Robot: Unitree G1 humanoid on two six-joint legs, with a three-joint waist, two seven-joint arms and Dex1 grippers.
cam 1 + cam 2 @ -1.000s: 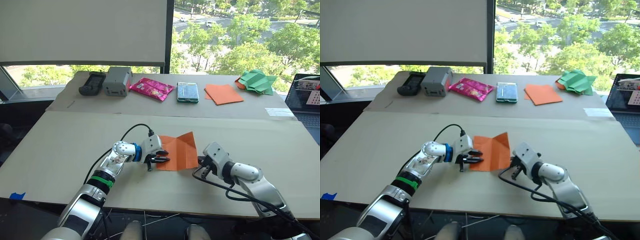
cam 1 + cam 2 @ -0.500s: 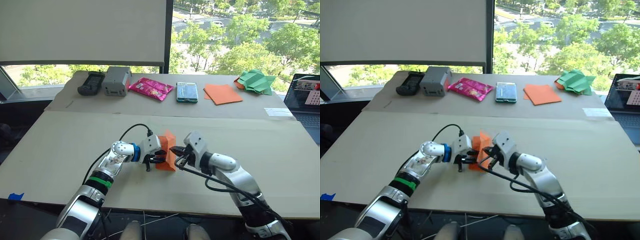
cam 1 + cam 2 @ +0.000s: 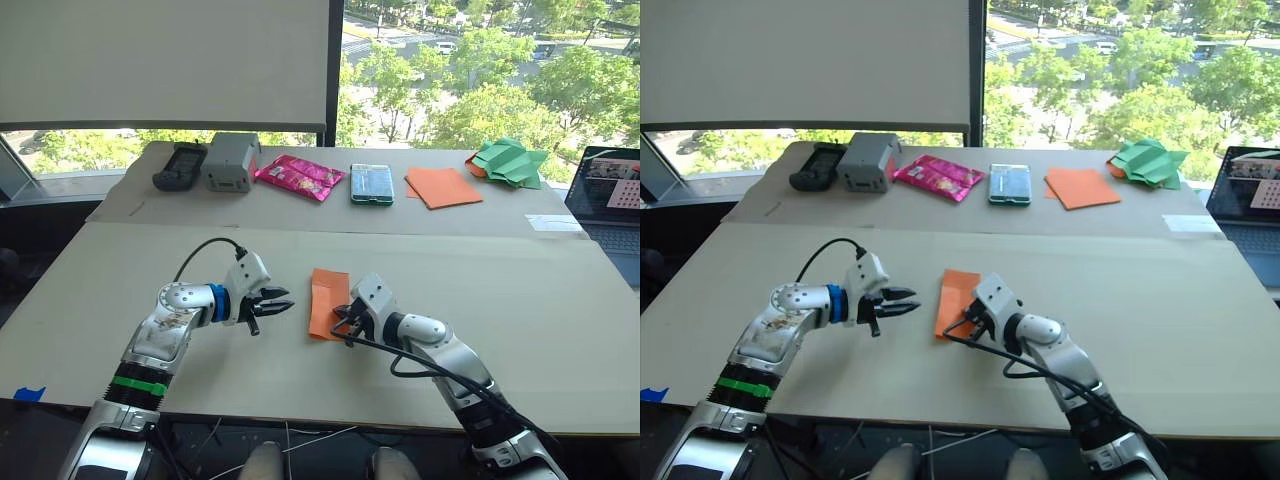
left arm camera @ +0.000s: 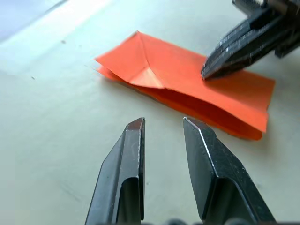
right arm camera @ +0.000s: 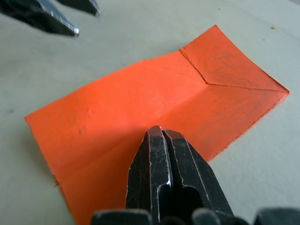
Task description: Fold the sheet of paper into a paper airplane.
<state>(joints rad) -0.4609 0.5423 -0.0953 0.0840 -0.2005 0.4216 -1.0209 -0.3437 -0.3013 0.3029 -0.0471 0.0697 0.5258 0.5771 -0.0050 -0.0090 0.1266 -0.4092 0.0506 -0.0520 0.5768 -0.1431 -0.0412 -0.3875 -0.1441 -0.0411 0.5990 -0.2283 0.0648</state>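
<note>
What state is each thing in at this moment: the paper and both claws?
sheet of paper: folded in half, lying flat on the table.
left claw: open, empty, apart from the paper.
right claw: shut, tips pressing down on the paper.
green crumpled paper: crumpled, at the far edge.

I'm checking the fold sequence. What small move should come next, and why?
Probably keep the shut right gripper still on the folded sheet of paper and bring the left gripper back to it. The right gripper's tips rest on the top layer, which sits slightly raised, while the open left gripper hangs clear beside it.
</note>
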